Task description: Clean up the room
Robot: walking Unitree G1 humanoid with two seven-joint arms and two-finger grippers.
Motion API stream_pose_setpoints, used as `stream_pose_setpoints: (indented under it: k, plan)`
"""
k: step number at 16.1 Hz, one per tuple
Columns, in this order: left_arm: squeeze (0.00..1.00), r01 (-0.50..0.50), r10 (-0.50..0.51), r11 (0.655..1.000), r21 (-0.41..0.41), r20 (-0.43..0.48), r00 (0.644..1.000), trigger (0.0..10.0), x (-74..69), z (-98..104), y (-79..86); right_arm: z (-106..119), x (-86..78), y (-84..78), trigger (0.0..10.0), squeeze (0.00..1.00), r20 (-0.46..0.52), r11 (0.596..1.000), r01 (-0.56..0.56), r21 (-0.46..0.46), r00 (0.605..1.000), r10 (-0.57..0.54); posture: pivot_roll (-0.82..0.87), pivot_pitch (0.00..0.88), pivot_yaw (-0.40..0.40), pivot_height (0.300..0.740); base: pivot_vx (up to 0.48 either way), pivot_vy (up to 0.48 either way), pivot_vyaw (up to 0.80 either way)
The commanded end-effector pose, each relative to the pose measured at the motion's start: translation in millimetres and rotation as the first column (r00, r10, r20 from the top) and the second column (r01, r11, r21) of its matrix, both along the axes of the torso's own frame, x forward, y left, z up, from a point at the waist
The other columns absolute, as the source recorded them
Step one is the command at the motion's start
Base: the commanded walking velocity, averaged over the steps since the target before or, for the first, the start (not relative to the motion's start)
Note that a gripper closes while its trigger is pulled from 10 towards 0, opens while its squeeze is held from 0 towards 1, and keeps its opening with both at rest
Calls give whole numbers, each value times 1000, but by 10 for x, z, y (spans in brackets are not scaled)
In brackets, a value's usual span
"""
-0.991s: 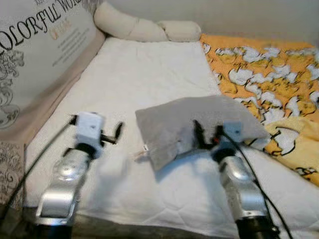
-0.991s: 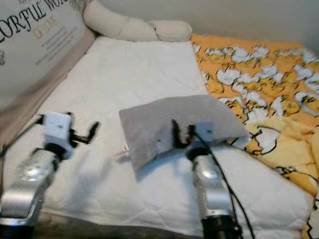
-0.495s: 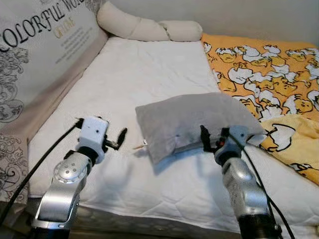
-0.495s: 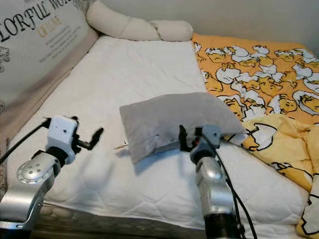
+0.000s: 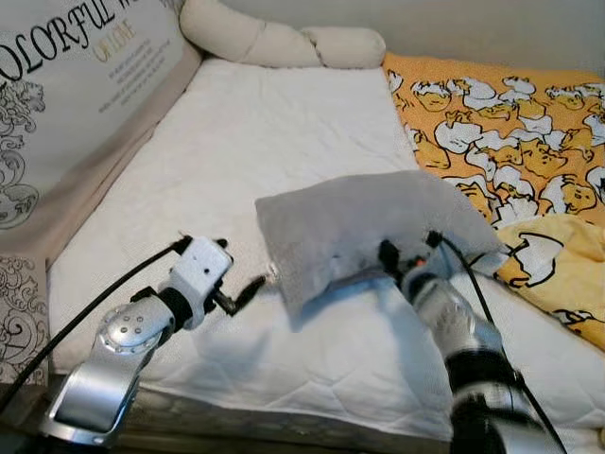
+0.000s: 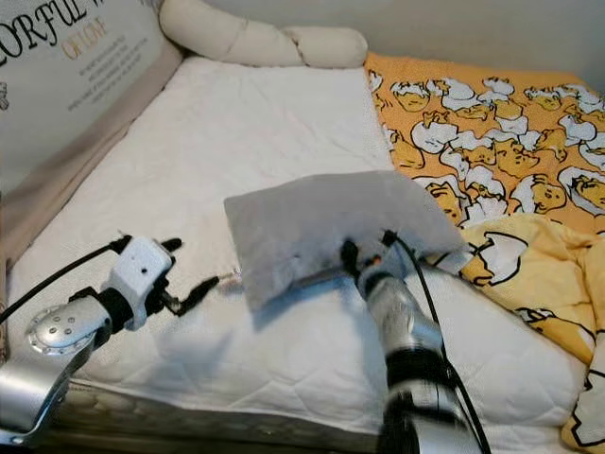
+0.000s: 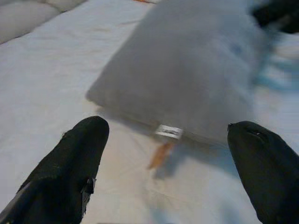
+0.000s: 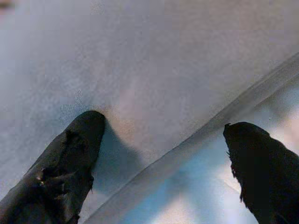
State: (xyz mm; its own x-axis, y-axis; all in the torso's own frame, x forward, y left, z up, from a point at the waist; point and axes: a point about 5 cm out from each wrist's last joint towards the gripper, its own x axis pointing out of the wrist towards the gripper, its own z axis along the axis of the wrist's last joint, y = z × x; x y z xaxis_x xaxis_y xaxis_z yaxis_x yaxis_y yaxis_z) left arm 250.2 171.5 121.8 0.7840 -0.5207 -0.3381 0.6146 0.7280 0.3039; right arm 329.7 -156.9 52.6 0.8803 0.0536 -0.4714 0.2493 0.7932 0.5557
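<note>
Your right gripper (image 8: 159, 154) is spread against the grey pillow (image 5: 364, 227); your left gripper (image 7: 168, 172), released, sits at its 8 o'clock.

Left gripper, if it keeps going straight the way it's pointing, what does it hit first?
Most likely the near corner of the grey pillow, around its small white tag. The left gripper is open, aimed at that corner across bare white mattress; depth is hard to judge.
</note>
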Motion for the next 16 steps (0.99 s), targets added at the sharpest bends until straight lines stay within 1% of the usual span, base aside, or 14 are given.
stream_pose_setpoints:
  k: [1, 2, 4, 5, 6, 7, 8, 9, 10, 11, 12, 13, 16]
  plan:
    - [0, 74, -74, 997, 20, -31, 997, 10000, -62, 6, -40, 12, 64, 9, 10000, 1000, 8, 991, 39, 127, 999, -40, 42, 0, -39, 740, 0, 0, 0]
    - [0, 100, -98, 995, 28, -50, 994, 10000, -97, 5, -37, 13, 95, 25, 10000, 1000, 1, 979, 63, 191, 998, -65, 46, 0, -37, 740, 0, 0, 0]
    - [0, 145, -141, 988, 53, -77, 987, 10000, -145, 3, -18, -24, 131, 50, 10000, 1000, -52, 957, 112, 268, 993, -101, 58, 0, -27, 740, 0, 0, 0]
    - [0, 151, -146, 987, 58, -81, 986, 10000, -152, 3, -13, -18, 146, 57, 10000, 1000, -53, 950, 119, 287, 993, -109, 58, 0, -25, 740, 0, 0, 0]
    - [0, 162, -156, 985, 66, -90, 984, 10000, -166, 6, 1, 11, 188, 91, 10000, 1000, -50, 932, 126, 340, 992, -116, 63, 0, -19, 740, 0, 0, 0]
    - [0, 168, -161, 983, 70, -96, 982, 10000, -179, 12, 10, 24, 211, 111, 10000, 1000, -59, 917, 140, 373, 990, -127, 66, 0, -17, 740, 0, 0, 0]
    - [0, 171, -164, 982, 73, -100, 981, 10000, -185, 19, 20, 45, 235, 125, 10000, 1000, -61, 912, 146, 384, 989, -133, 73, 0, -20, 740, 0, 0, 0]
    - [0, 172, -164, 982, 76, -101, 981, 10000, -184, 25, 29, 80, 262, 133, 10000, 0, -44, 907, 147, 395, 989, -141, 76, 0, -21, 740, 0, 0, 0]
    - [0, 171, -162, 982, 79, -101, 982, 10000, -181, 28, 37, 109, 285, 132, 4471, 0, -26, 913, 143, 381, 989, -145, 78, 0, -22, 740, 0, 0, 0]
    - [0, 169, -161, 982, 80, -100, 982, 10000, -178, 31, 41, 141, 306, 147, 0, 0, 9, 919, 124, 373, 990, -137, 78, 0, -23, 740, 0, 0, 0]
    - [0, 167, -159, 983, 80, -100, 982, 10000, -177, 32, 41, 152, 314, 155, 0, 0, 24, 925, 107, 365, 992, -125, 81, 0, -26, 740, 0, 0, 0]
    - [0, 161, -153, 984, 77, -96, 984, 10000, -168, 39, 40, 149, 317, 150, 0, 0, 14, 918, 129, 376, 989, -144, 82, 0, -29, 740, 0, 0, 0]
    - [0, 156, -149, 985, 75, -94, 984, 10000, -151, 47, 39, 133, 311, 139, 0, 0, -5, 913, 151, 380, 987, -161, 84, 0, -32, 740, 0, 0, 0]
